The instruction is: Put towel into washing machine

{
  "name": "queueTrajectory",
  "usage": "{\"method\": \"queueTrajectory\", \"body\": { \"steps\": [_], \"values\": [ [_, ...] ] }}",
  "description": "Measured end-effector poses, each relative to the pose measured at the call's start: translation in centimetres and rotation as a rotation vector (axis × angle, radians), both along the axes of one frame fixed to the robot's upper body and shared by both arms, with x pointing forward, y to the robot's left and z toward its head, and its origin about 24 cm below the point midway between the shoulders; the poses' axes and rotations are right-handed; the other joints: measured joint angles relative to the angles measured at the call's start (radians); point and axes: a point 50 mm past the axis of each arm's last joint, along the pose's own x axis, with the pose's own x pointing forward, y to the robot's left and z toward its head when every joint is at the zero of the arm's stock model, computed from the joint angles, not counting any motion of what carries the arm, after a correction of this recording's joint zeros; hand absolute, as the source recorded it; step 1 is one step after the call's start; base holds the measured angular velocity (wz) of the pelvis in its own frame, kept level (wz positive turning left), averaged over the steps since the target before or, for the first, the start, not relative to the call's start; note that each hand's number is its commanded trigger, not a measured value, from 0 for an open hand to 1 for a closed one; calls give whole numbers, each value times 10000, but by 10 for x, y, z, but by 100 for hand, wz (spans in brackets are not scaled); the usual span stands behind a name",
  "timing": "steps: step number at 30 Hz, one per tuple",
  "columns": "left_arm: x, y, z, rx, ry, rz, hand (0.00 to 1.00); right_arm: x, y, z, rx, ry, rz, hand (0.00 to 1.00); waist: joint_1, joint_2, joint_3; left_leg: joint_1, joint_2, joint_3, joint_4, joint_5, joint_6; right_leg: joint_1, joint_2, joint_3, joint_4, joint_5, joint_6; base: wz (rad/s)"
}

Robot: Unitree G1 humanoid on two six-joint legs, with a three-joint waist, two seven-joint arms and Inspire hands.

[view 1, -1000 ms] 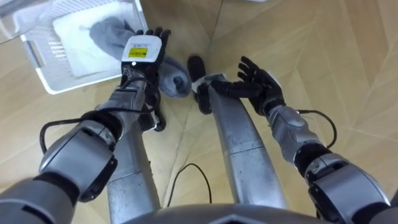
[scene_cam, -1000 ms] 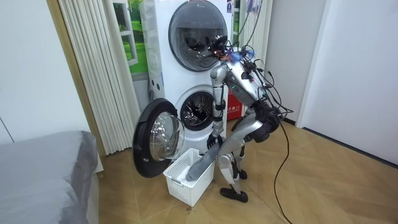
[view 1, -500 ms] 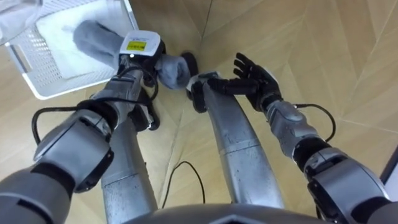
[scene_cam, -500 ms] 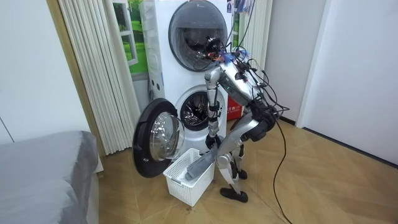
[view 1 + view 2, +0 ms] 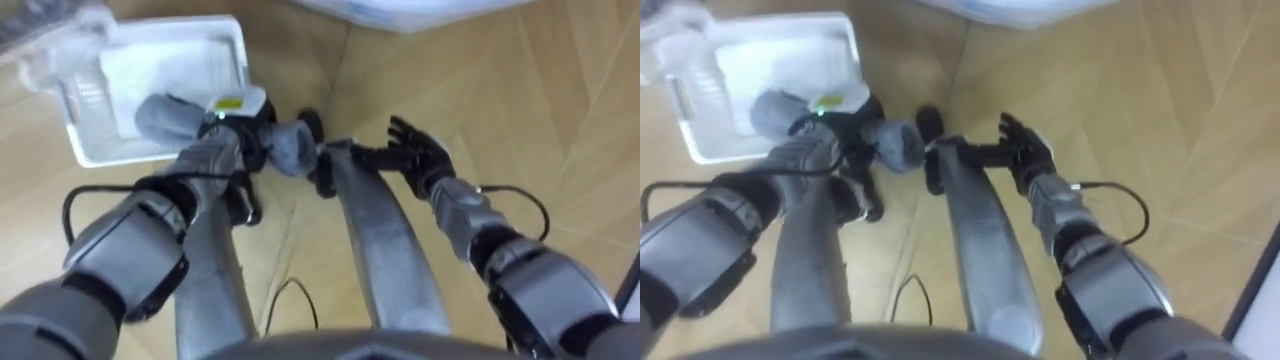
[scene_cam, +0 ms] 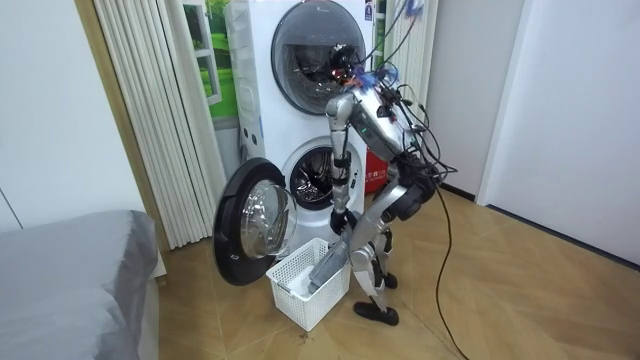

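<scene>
A grey towel [image 5: 288, 148] runs through my left hand [image 5: 236, 122], one end bunched on the right and the other end [image 5: 163, 117] over the white basket [image 5: 80, 105]. My left hand is shut on the towel. My right hand [image 5: 420, 160] is open beside my knee, fingers spread, holding nothing. In the room view I stand bent before the washing machine [image 6: 318, 180]. Its round door [image 6: 250, 235] is swung open, and the towel [image 6: 325, 268] hangs from my lowered left hand above the basket [image 6: 300, 298].
A second machine [image 6: 315, 45] with a closed round door is stacked on top. White cloth lies in the basket's bottom [image 5: 150, 70]. A grey bed [image 6: 70, 280] and a pale curtain [image 6: 150, 110] stand at the room view's left. Wooden floor spreads to the right.
My body has risen a little, and my left hand has lifted the towel, so it hangs steeper over the basket. The eye view has shifted with that. My right hand stays open.
</scene>
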Motion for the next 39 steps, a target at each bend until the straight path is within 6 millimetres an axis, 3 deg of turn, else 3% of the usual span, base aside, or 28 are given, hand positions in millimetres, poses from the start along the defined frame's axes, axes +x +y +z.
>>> {"method": "queueTrajectory", "body": {
  "steps": [5,8,12,16,21,26,33,35,36,37,39],
  "values": [
    [5,3,8,-476,-1017,537,100,-1,-6,0,-366,129,56,0,485,64,5,747,-24,-3,-334,80,-1,709,-72,-81,-200,-7,3,2],
    [10,6,17,-961,-2044,906,100,2,-15,2,-793,4,140,0,725,297,14,1094,-73,-108,-429,115,29,1146,-173,-275,-327,-10,6,13],
    [15,3,28,-1495,-3597,1166,100,7,-22,7,-1444,-189,200,0,826,353,16,1563,-392,-168,-805,364,100,1584,-643,-589,-329,-96,20,27],
    [19,5,40,-2443,-4977,1972,100,15,-13,13,-1478,-668,317,0,914,364,18,1808,-424,-299,-1081,579,65,1964,-770,-950,-683,12,-59,15],
    [21,-5,51,-4080,-5851,2967,100,30,1,28,-1315,-1649,483,0,1184,363,18,1813,-418,-380,-1207,662,-13,1990,-744,-1029,-788,50,-114,5],
    [21,-13,60,-6118,-6102,4032,100,42,15,46,-1252,-2769,929,0,1222,360,8,1804,-423,-411,-1379,729,-47,1985,-746,-1092,-841,56,-128,2],
    [24,-26,71,-9398,-4788,4939,100,46,23,52,-1521,-3232,1726,0,1512,348,-65,1821,-393,-388,-1367,737,-38,2046,-743,-1119,-879,58,-124,1],
    [25,-28,70,-10161,-4110,5164,100,47,26,55,-1481,-3388,2015,0,1584,339,-127,1821,-395,-389,-1340,739,-36,2046,-751,-1120,-854,60,-126,0],
    [24,-29,68,-10482,-3682,5203,100,48,27,56,-1431,-3422,2180,0,1635,319,-239,1830,-396,-387,-1334,741,-37,2052,-756,-1120,-846,64,-129,0],
    [24,-30,66,-10777,-3272,5197,100,48,27,56,-1395,-3403,2267,0,1672,304,-287,1935,-387,-386,-1335,748,-40,2168,-750,-1125,-861,67,-131,0],
    [22,-34,63,-11181,-2721,5130,100,47,28,55,-1353,-3361,2330,0,1706,279,-313,2165,-373,-394,-1360,749,-40,2427,-745,-1158,-975,67,-130,0]
  ]
}}
